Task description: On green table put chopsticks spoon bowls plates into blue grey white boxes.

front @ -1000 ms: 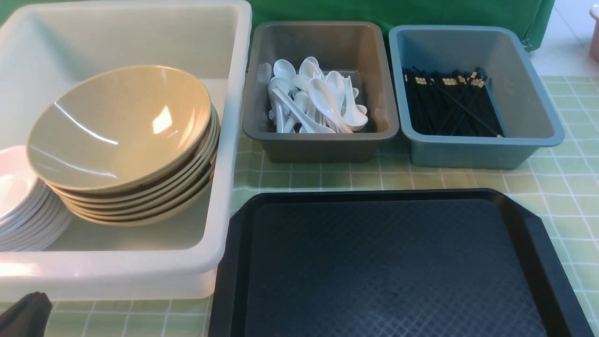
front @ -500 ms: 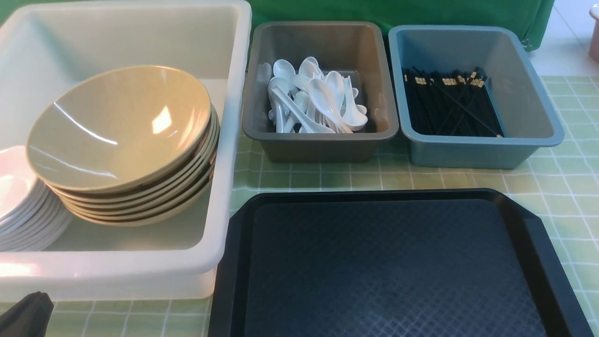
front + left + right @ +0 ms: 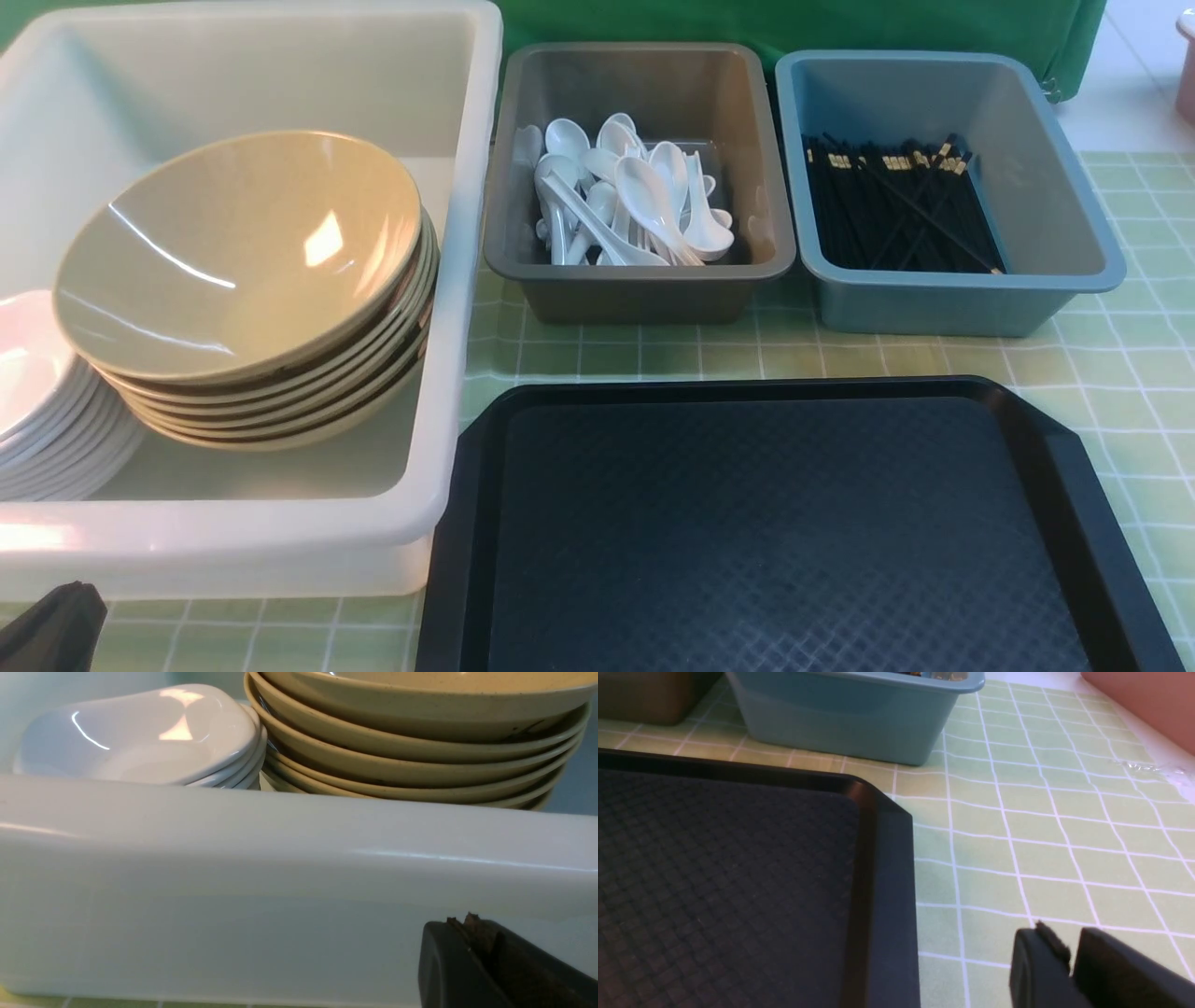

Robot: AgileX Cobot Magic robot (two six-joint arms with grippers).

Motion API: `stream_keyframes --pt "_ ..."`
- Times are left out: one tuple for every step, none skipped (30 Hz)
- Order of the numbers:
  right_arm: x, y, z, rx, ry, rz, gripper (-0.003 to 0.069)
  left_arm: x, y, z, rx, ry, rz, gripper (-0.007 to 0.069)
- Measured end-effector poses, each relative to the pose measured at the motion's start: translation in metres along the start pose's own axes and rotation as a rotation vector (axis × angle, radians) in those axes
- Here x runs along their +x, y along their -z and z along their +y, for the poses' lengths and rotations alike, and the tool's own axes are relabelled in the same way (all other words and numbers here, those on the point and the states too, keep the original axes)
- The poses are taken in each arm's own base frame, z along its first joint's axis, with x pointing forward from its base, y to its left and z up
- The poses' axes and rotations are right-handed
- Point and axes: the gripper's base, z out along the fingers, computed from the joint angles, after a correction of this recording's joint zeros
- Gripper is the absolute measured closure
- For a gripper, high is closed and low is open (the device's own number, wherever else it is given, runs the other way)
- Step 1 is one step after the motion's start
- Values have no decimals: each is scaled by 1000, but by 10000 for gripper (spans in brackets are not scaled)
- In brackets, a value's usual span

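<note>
The big white box sits on the green counter, and inside it the tan bowls make a tall leaning pile, with the white plates stacked just beside them. The grey box holds a heap of white spoons, and the blue box holds the black chopsticks. The black tray in front has nothing on it, so the sorting looks done. The left hand is low, close to the outside wall of the white box, with its two fingers pressed together and nothing in them. The right hand hangs over the green counter just beside the tray's corner; there is only a thin gap between its fingers and it holds nothing. The bowl pile tips to one side, so a bump on the white box from the left hand could make the bowls slide or clatter onto the plates. If the right hand swings sideways, it could knock the tray and push it into the boxes.
</note>
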Motion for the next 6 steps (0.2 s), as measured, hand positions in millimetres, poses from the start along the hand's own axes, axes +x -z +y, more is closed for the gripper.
stream_keyframes --pt "0 0 0 0 0 0 528 0 0 0 0 0 0 626" --pt "0 0 0 0 0 0 528 0 0 0 0 0 0 626" --pt "0 0 0 0 0 0 527 0 0 0 0 0 0 626" --pt "0 0 0 0 0 0 525 0 0 0 0 0 0 626" --pt "0 0 0 0 0 0 524 0 0 0 0 0 0 626" --pt "0 0 0 0 0 0 522 0 0 0 0 0 0 626"
